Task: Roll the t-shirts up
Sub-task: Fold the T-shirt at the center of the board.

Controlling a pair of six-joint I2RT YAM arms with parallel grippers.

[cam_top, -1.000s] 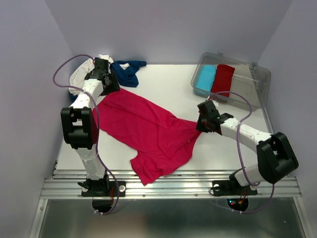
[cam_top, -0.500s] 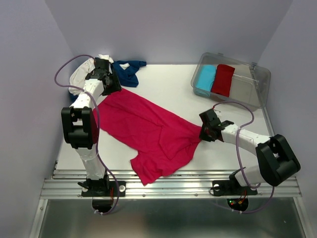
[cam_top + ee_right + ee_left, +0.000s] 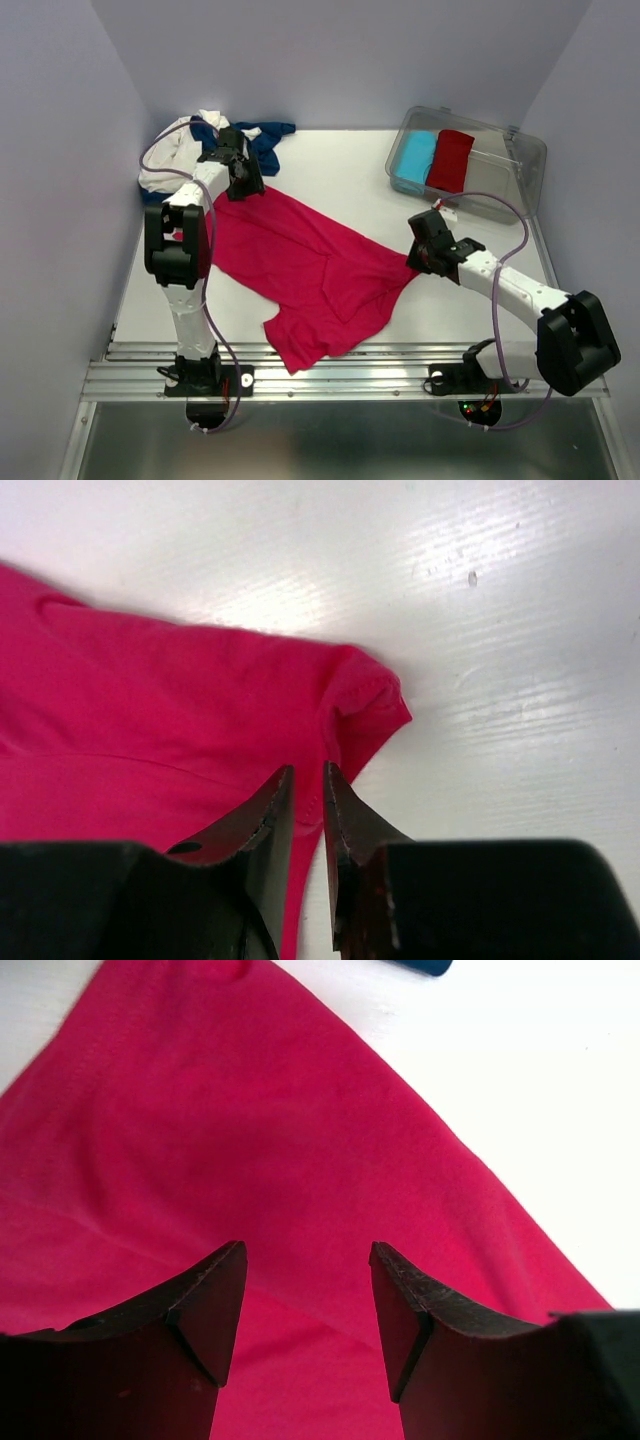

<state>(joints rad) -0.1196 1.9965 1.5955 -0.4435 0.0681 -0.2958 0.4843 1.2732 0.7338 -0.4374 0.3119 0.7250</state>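
Observation:
The bright pink-red t-shirt [image 3: 300, 260] lies spread out and rumpled across the middle of the table. My left gripper [image 3: 247, 188] hovers over its far left corner. In the left wrist view it [image 3: 305, 1250] is open, with pink cloth [image 3: 250, 1140] below the jaws. My right gripper [image 3: 417, 262] is at the shirt's right corner. In the right wrist view it [image 3: 307, 770] is nearly closed, just above the pink cloth [image 3: 150, 730]. A navy t-shirt [image 3: 268, 145] and a white t-shirt [image 3: 165, 158] lie bunched at the far left.
A clear plastic bin [image 3: 520, 165] stands at the far right, holding a rolled light blue shirt [image 3: 414, 155] and a rolled dark red shirt [image 3: 450, 160]. Purple walls close in the left, back and right. A metal rail runs along the near edge.
My right gripper has drawn the shirt's right corner a little further right. My left arm has swung right from the white pile to above the shirt's far corner.

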